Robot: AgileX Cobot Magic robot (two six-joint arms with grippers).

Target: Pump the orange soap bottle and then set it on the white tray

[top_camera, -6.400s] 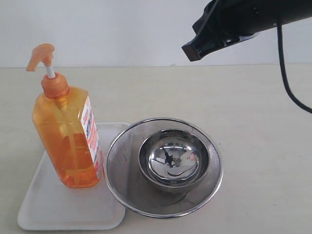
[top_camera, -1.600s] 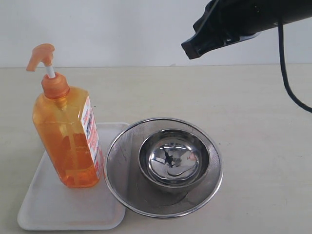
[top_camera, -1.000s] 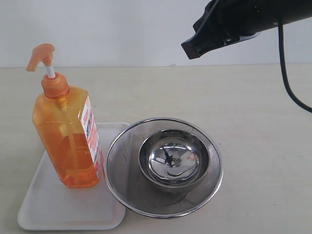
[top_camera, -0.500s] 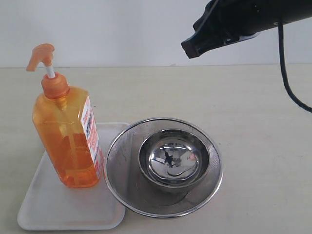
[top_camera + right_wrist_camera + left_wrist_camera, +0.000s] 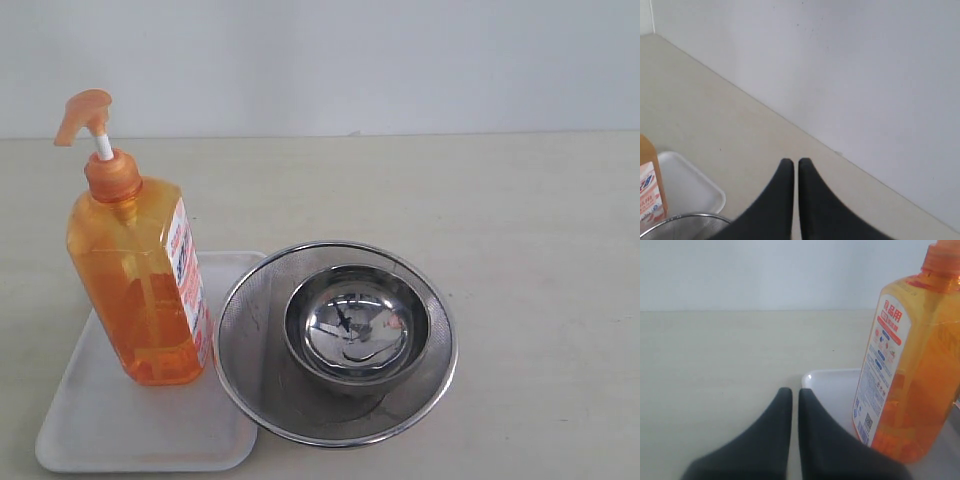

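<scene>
Orange soap bottle (image 5: 140, 290) stands upright on the middle of the white tray (image 5: 120, 440), toward the desk's front left corner. Left gripper (image 5: 791, 395) and right gripper (image 5: 790, 165) are both clenched and empty. Placement looks finished, so the arms need only stay clear.

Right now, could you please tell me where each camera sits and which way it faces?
Exterior: raised before the table, looking down towards the white wall at the tall translucent orange soap bottle standing on the flat white plastic tray, beside the round steel mesh strainer; no arm shows.
Left wrist: low over the table, facing the wall, bottle close; shut left gripper shows.
Right wrist: higher, angled down towards the wall; shut right gripper shows.
Shared: all three show bottle and tray.
</scene>
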